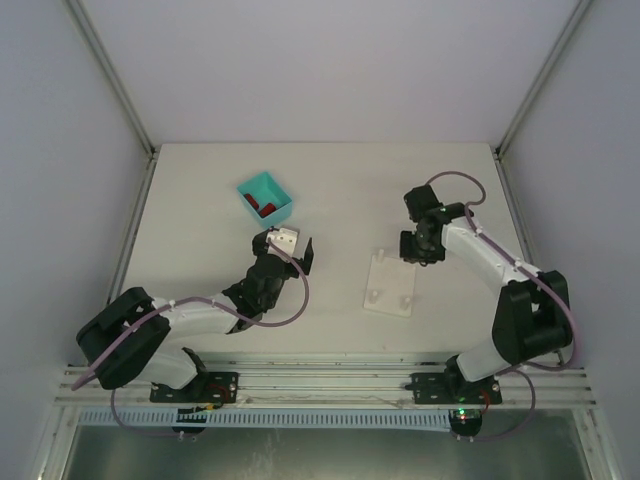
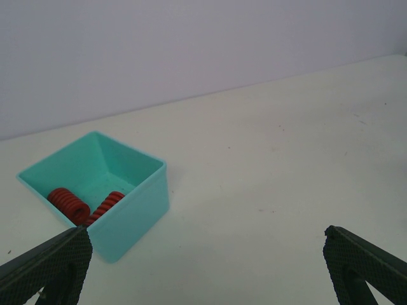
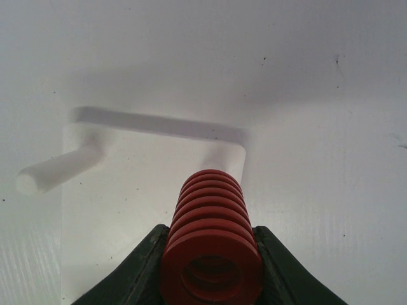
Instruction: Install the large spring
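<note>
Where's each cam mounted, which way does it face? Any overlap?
Top external: above and behind the bases, looking down at the table; left arm and right arm show.
Left wrist: on the left arm, facing across the table at the teal bin of red springs; its open fingers show.
Right wrist: on the right arm, facing the white peg fixture; its fingers clamp the large spring.
Shared: top and left wrist see the bin; top and right wrist the fixture.
</note>
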You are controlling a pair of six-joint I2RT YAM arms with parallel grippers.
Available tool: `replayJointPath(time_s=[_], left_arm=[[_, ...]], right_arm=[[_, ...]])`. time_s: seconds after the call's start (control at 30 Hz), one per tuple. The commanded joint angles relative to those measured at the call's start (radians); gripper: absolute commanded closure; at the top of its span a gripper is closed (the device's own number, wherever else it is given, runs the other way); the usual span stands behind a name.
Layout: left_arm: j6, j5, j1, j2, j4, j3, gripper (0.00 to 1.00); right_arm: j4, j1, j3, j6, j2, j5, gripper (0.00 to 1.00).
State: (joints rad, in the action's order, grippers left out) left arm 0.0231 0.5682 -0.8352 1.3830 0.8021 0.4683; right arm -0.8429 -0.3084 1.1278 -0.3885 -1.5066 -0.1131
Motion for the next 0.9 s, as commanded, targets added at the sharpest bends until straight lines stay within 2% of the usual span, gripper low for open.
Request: replayJointPath(time_s=[0.0,0.23,0.4,0.5,0.87], left_arm=[[-0.004,0.000,0.001,0.008,-0.004,0.039,0.01],[-0.006,-0.002,0.001,0.017,-0.006,0.042,0.01],[-0.010,-0.002,0.001,0.020,-0.006,0.043,0.01],[-0.013,-0.002,0.001,0.022,-0.004,0.042,0.01],[-0.022,0.018,0.001,0.020,-0.018,0.057,0.01]], right_arm=[[0.001,0.005,0.023,0.008,-0.020,0.016,0.97],[0.044,0.005,0.007,-0.002,-0.071,0.038,0.87],[0.050,0.005,-0.002,-0.008,-0.118,0.039,0.76],[0.062,0.005,-0.002,-0.012,-0.128,0.029,0.66],[0.030,0.005,0.026,-0.006,-0.025,0.012,0.42]])
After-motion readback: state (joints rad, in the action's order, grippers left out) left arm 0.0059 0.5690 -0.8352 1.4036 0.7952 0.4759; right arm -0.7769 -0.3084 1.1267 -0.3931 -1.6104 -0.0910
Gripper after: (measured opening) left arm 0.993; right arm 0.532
